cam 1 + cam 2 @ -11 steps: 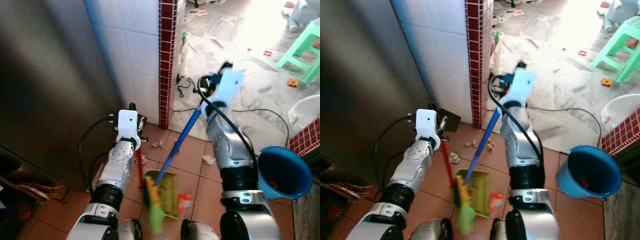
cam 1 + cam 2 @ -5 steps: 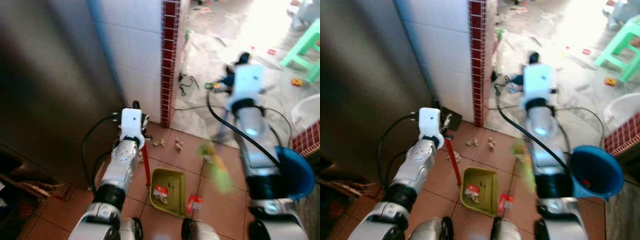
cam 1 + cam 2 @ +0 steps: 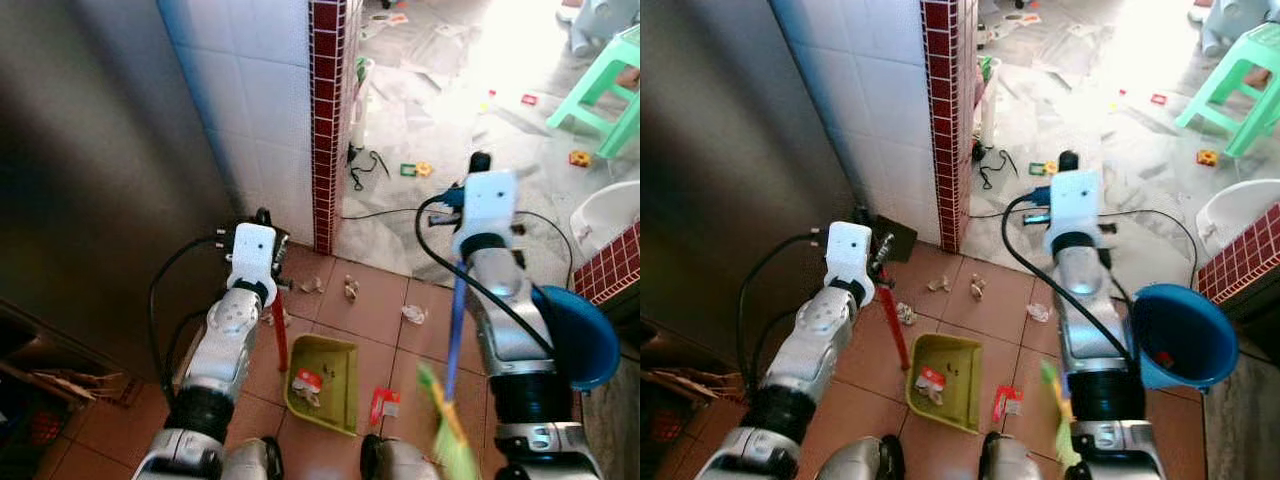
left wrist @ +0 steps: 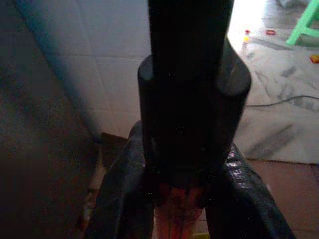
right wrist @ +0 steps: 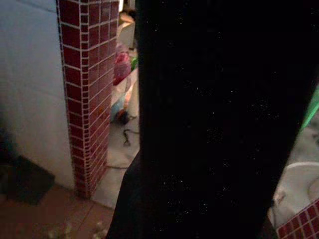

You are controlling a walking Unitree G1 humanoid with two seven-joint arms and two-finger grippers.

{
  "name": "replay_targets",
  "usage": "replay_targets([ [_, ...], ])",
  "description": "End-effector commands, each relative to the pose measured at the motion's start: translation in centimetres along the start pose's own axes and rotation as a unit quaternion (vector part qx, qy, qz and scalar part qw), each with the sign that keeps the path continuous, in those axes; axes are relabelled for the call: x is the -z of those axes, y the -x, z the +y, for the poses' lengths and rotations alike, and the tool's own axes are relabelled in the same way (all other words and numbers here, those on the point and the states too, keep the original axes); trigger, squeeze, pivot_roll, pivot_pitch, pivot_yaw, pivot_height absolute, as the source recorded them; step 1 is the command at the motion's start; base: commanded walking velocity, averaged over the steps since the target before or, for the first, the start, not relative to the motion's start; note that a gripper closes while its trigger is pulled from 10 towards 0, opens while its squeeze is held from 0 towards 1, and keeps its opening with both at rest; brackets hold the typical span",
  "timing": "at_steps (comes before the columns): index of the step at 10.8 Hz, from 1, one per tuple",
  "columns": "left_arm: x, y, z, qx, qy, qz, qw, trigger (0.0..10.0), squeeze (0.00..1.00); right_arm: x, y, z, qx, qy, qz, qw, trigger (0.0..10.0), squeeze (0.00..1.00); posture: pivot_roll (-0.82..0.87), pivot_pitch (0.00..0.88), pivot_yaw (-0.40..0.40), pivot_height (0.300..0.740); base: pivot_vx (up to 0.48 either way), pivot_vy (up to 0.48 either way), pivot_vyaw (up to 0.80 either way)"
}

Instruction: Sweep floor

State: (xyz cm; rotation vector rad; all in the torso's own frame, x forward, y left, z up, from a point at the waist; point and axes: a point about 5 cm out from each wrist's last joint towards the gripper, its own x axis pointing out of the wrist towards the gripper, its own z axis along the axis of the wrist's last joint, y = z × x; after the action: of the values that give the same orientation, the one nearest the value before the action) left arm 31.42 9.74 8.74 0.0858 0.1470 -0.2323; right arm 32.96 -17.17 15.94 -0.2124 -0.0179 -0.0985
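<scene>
My left gripper (image 3: 274,292) is shut on the red handle (image 3: 279,338) of a green dustpan (image 3: 334,372) that rests on the terracotta tiles in front of my feet. A red and white wrapper (image 3: 307,383) lies inside the pan. In the left wrist view the red handle (image 4: 177,219) sits between the black fingers (image 4: 119,199). My right gripper (image 3: 462,272) is shut on the blue broom handle (image 3: 453,335), which slants down to blurred green bristles (image 3: 450,440) right of the pan. Another red wrapper (image 3: 383,405) and crumpled scraps (image 3: 351,290) (image 3: 414,314) lie on the tiles.
A red brick pillar (image 3: 325,120) and a white tiled wall stand ahead, with a dark steel surface (image 3: 90,170) at left. A blue bucket (image 3: 572,335) is by my right arm. Cables (image 3: 375,212), a green stool (image 3: 608,85) and a white basin (image 3: 612,215) are on the littered marble floor beyond.
The right arm has swung the broom from over the dustpan out to the right; its bristles are now low by my right foot. A wrapper now lies in the pan. The left arm stays put.
</scene>
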Motion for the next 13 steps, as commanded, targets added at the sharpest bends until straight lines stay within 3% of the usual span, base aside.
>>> replay_targets([
  [1,0.7,0.6,0.7,-0.003,-0.056,0.026,0.998,10.0,0.0,-0.7,-0.2,-0.1,0.008,-0.022,-0.001,1.0,10.0,0.0,-0.07,0.129,0.044,0.74,0.0,0.0,0.0],
  [2,0.9,0.7,0.6,-0.004,-0.059,0.03,0.998,10.0,0.0,-0.4,-0.2,-0.1,0.011,-0.037,0.011,0.999,10.0,0.0,-0.08,0.132,0.038,0.74,0.0,0.0,0.0],
  [4,1.1,1.0,0.5,-0.012,-0.065,0.031,0.997,10.0,0.0,0.6,0.0,0.6,0.015,-0.118,0.049,0.992,10.0,0.0,-0.08,0.129,0.032,0.74,0.0,0.0,0.0],
  [6,1.3,0.9,-0.2,-0.005,-0.05,0.037,0.998,10.0,0.0,0.2,-0.4,1.3,0.014,-0.178,0.051,0.983,10.0,0.0,-0.08,0.125,0.029,0.74,0.0,0.0,0.0],
  [10,1.4,0.9,-0.9,0.0,-0.033,0.046,0.998,10.0,0.0,-1.4,-0.9,2.3,-0.007,-0.222,0.022,0.975,10.0,0.0,-0.09,0.121,0.025,0.74,0.0,0.0,0.0],
  [13,1.6,0.5,-1.3,-0.011,0.013,0.062,0.998,10.0,0.0,-3.2,-1.8,3.8,-0.013,-0.257,-0.006,0.966,10.0,0.0,-0.09,0.116,0.028,0.74,0.0,0.0,0.0],
])
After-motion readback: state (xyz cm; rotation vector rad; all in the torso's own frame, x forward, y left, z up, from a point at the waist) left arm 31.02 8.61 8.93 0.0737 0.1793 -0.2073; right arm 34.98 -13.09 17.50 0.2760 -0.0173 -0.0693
